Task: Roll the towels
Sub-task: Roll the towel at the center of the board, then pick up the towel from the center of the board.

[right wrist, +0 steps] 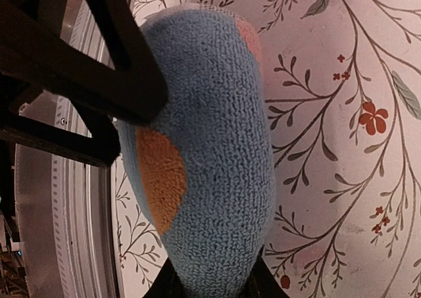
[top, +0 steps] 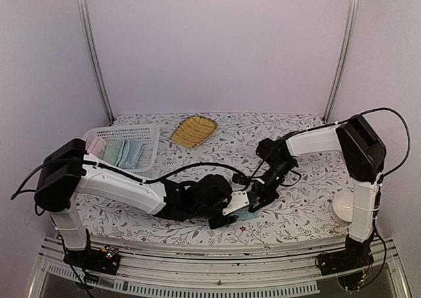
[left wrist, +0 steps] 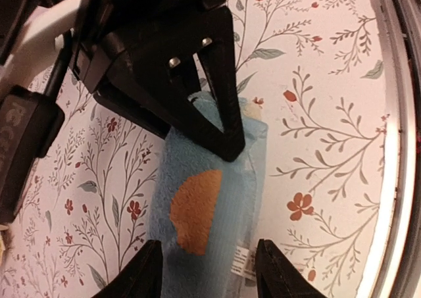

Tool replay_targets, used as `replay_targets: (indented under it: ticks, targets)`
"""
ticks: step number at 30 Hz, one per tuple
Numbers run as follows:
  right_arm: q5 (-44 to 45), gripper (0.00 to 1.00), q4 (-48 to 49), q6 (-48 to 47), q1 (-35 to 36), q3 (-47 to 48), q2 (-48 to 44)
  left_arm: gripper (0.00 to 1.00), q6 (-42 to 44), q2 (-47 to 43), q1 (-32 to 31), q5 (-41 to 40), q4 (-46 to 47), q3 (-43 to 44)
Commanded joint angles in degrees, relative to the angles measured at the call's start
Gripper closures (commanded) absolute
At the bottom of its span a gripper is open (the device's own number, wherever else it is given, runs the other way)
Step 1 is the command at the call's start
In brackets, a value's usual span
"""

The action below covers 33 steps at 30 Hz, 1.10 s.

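We see the printed towel (left wrist: 197,206) rolled up on the table (left wrist: 329,114) near its front edge, long axis running from the left gripper (left wrist: 210,272) — jaws part open, straddling one end, gripping nothing — to the right gripper (right wrist: 212,286), pinched on the other end.

The table (top: 299,130) has a cover with a pattern of leaves and small flowers. At the back left stands a white basket (top: 152,140) with folded cloths (top: 123,153) inside, pale blue and pink. Near it, at the back middle, a yellow tray (top: 193,131) lies on the cover. A white round object (top: 343,206) sits at the right, just beside the right arm (top: 316,140). The left arm (top: 118,179) reaches low across to the middle. There the left gripper (top: 230,216) and the right gripper (top: 255,198) come together at a small blue towel (top: 245,214) near the front edge. How the jaws stand is not clear from here.
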Motion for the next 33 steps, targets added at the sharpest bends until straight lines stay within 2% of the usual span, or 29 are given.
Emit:
replay_targets:
  ticks: [1,13,16,21,25,27,29,33]
  targets:
    - [0.7,0.86,-2.5,0.9,0.0,0.0,0.9,0.49,5.5,5.4,-0.9,-7.6,-3.9,5.6]
    - [2.0,0.84,0.3,0.6,0.0,-1.9,-3.0,0.50,7.5,14.8,-0.9,-5.3,-11.5,12.5]
    - [1.8,0.84,0.5,0.0,0.0,-1.9,-3.6,0.55,7.6,17.0,-1.0,-8.1,-12.8,13.7]
    - [1.8,0.82,0.4,-0.1,0.0,-1.7,-5.0,0.71,7.5,18.4,-1.0,-12.1,-14.8,15.4]
    - [1.3,0.69,-0.6,-0.1,-0.1,-1.9,-7.4,0.86,7.2,17.6,-1.1,-12.5,-15.5,15.7]
    - [1.2,0.57,-2.2,-0.4,-0.5,-1.9,-9.3,0.94,6.9,16.6,-1.0,-13.6,-15.6,15.6]
    - [0.9,0.48,-5.0,-1.4,-1.6,-1.6,-11.5,0.98,6.4,15.5,-0.9,-15.2,-16.1,15.7]
    - [-1.7,0.42,-9.8,-3.4,-7.0,0.5,-17.3,1.00,4.5,12.8,-0.2,-18.9,-17.9,16.4]
